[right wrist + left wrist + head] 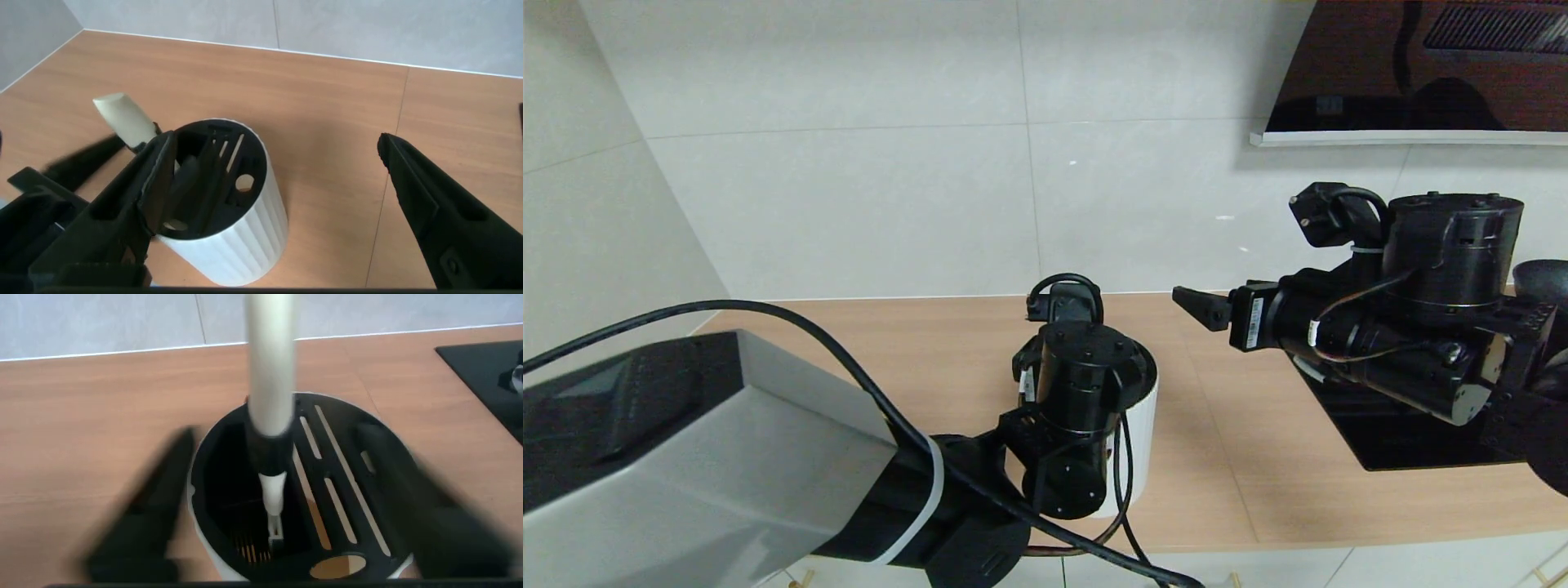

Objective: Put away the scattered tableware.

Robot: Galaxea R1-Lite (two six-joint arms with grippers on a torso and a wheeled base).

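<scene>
Near the front edge of the surface [1241,490] stands the white holder [1143,425], a cream-handled utensil [270,359] upright in its open compartment, where tableware belongs. The left gripper [276,439] hangs above, jaws wide either side of the handle, so the holder seems to carry it. Farther off, the right gripper [270,159] hovers, jaws spread, free for another piece

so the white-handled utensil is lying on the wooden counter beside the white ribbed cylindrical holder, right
Not beside it: the white-handled utensil stands inside the white ribbed cylindrical holder, in its large compartment, on the wooden counter. The left wrist view shows it.
</scene>
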